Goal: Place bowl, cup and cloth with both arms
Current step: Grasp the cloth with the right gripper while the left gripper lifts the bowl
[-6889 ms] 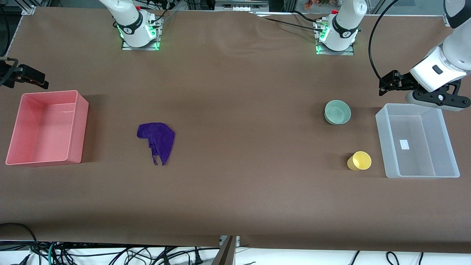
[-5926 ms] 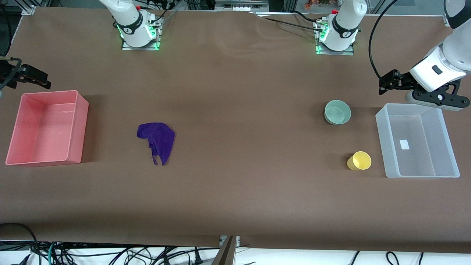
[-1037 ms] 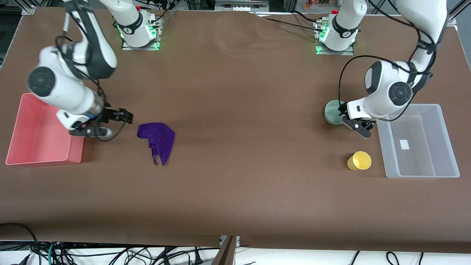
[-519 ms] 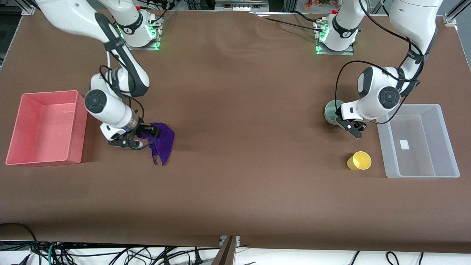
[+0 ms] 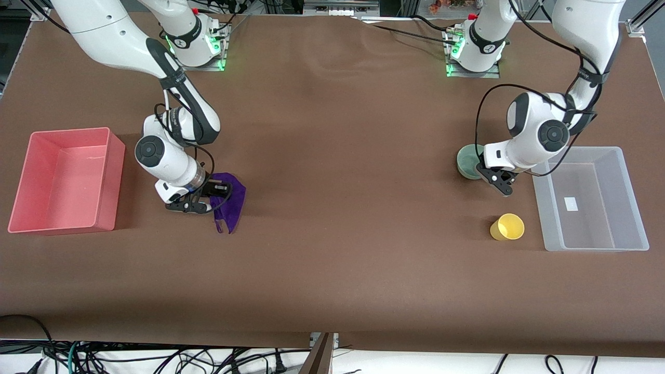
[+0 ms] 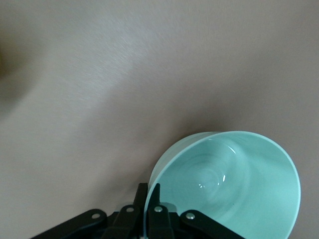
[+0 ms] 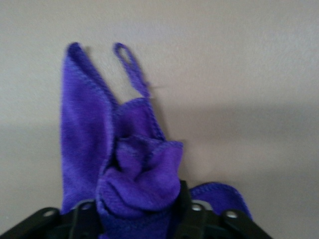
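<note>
The mint-green bowl stands on the table beside the clear bin. My left gripper is shut on its rim, one finger inside and one outside, as the left wrist view shows with the bowl tilted. The yellow cup stands alone, nearer to the front camera than the bowl. The purple cloth lies toward the right arm's end. My right gripper is down on it and closing on a bunched fold of cloth. The fold hides part of the left finger in the right wrist view.
A pink bin stands at the right arm's end of the table. A clear plastic bin stands at the left arm's end, beside the bowl and cup. Both bins hold nothing. Brown paper covers the table.
Both arms swung in from the table's ends. My right gripper came down onto the cloth and began closing on a fold. My left gripper settled on the bowl's rim and nudged it slightly.
</note>
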Robot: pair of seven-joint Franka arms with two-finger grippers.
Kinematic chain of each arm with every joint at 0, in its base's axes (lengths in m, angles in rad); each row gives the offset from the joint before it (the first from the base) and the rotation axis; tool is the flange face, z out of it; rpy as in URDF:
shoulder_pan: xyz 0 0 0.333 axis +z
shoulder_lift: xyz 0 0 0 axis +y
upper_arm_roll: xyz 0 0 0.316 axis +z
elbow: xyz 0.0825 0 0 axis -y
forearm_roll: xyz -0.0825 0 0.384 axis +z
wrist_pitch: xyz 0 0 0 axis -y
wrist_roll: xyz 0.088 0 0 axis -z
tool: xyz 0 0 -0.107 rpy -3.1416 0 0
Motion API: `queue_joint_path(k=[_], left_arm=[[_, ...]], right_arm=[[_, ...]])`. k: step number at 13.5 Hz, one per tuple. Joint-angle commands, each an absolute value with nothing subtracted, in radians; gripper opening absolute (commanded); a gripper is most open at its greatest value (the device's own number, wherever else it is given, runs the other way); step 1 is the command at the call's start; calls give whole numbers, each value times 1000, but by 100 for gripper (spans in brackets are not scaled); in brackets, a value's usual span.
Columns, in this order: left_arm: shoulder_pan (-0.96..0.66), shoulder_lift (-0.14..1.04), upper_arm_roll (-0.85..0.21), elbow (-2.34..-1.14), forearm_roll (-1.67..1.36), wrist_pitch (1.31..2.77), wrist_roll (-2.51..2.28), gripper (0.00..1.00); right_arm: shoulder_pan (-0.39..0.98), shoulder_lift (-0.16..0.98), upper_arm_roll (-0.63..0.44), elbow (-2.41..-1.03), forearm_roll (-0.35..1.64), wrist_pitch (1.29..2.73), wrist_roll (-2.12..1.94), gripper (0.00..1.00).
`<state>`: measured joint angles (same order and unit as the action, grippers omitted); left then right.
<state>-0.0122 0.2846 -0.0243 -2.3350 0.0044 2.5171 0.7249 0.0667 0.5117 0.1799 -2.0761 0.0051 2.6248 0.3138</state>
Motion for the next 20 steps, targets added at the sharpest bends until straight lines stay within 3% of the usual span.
queue_joint_path(k=[1, 5, 8, 9, 11, 13, 19, 20], left_arm=[[35, 200, -20, -2255, 2, 2339, 796, 0], [113, 206, -15, -1955, 5, 1956, 825, 0], [207, 224, -18, -1878, 122, 1933, 842, 0], [237, 248, -18, -1855, 142, 1936, 844, 0], [314, 335, -18, -1812, 163, 1983, 894, 0], [369, 412, -18, -1805, 163, 2119, 980, 0], [448, 557, -20, -1807, 153, 2351, 1042, 0], [448, 561, -20, -1806, 150, 2358, 1042, 18]], right_arm=[[66, 441, 173, -2037, 0, 2509, 299, 0], [37, 324, 112, -1794, -2, 2017, 149, 0], [34, 311, -61, -1578, 3, 1638, -174, 0], [34, 311, -133, -1548, 3, 1581, -283, 0], [34, 310, -274, -1549, 3, 1551, -484, 0], [17, 327, -375, -1569, 9, 1568, -634, 0], [-52, 342, -428, -1837, 14, 1865, -721, 0], [-55, 347, -429, -1882, 17, 1917, -721, 0]])
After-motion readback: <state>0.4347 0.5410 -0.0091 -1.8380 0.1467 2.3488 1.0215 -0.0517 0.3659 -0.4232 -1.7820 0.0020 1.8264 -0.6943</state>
